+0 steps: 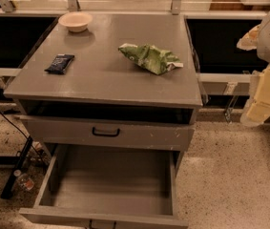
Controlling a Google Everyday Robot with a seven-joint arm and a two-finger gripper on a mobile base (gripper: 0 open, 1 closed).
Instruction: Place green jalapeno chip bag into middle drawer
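Seen from the single camera view, a grey cabinet [101,80] stands on a speckled floor [230,175]. The green jalapeno chip bag [150,57] lies crumpled on the right half of the cabinet's top, resting on its side with one twisted end pointing toward the cabinet's right edge. The robot's gripper [261,104] hangs off the cabinet's right side, beyond the top's edge and higher than the bag, well apart from it and touching nothing on the cabinet. Only pale cream parts of it show against the frame's right border, and it is spread wide open. Below the cabinet's top, the middle drawer [110,185] is pulled far out toward the camera, its flat grey floor bare and its front rail cut off by the bottom of the frame. Above it, a drawer front with a black curved handle [106,132] sits slightly out from the cabinet's face, the gap behind it dark. At the cabinet top's back left corner stands a small pale bowl [75,21], and a flat dark-blue packet [59,63] lies near the top's left edge. The arm above the gripper is cropped by the frame. A dark cable [15,168] trails on the floor to the cabinet's left, with small clutter beside it that is hard to make out.
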